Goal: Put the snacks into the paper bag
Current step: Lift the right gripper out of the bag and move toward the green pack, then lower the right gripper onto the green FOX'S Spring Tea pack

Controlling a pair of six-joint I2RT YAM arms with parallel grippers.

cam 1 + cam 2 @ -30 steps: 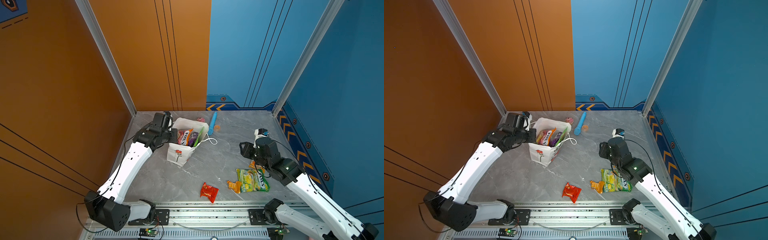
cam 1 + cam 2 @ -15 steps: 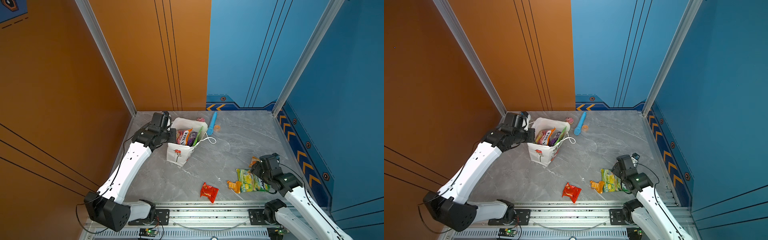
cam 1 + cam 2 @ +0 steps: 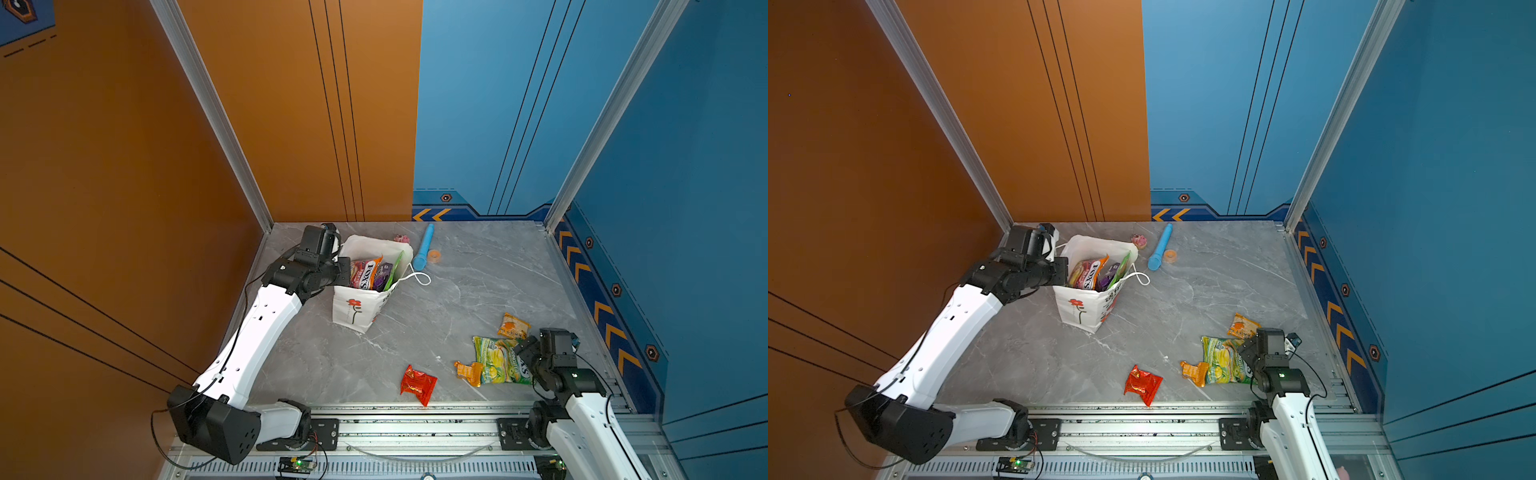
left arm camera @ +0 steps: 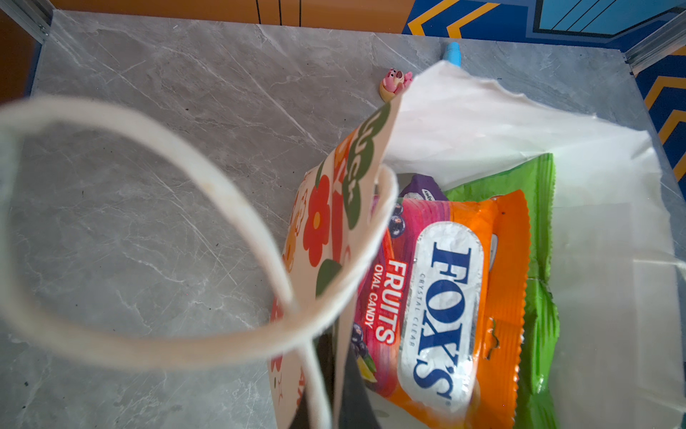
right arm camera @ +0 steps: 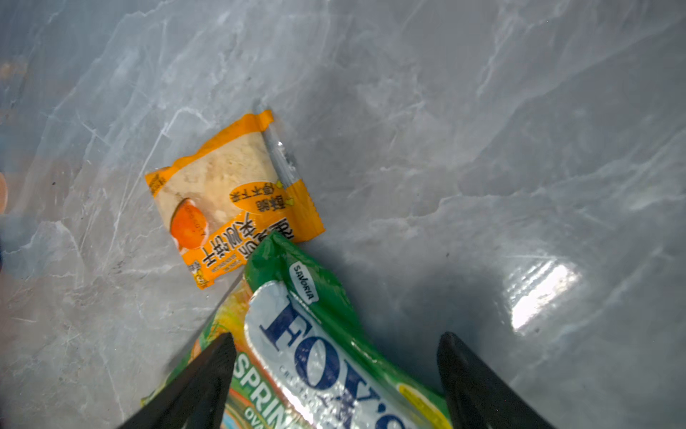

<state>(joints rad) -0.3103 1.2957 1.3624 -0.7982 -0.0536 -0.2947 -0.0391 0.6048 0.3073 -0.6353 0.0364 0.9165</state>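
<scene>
Snacks sit in two groups in both top views. Some stand inside the white paper bag (image 3: 353, 307), which is upright near the back left of the grey marble-look tabletop (image 3: 478, 282). Four crinkly packets lie flat near the front right: a green FOX'S packet (image 3: 498, 365), a small orange packet (image 3: 513, 326) at its far corner, a crumpled orange packet (image 3: 469, 370) at its left edge, and a glossy red packet (image 3: 417, 384) lying apart. The left gripper (image 3: 343, 269) is pinched together on the bag's left rim. The right gripper (image 3: 524, 350) sits at the green packet's right end.

The left wrist view shows thin creased paper printed with red flowers, and a soft white cord handle (image 4: 208, 182) looping close and blurred. Inside, an orange FOX'S packet (image 4: 445, 304) reads "FOX'S CRYSTAL CLEAR FRUITS OVAL CANDY". A green chip bag (image 4: 538, 260) and a purple pack (image 4: 423, 189) stand behind it.

In the right wrist view, two black fingers (image 5: 208, 379) stand wide apart on either side of the shiny green packet, which reads "SAVORIA", "FOX'S" and a cut-off "SPRIN". Its corner overlaps the small orange packet, which bears Chinese characters.
</scene>
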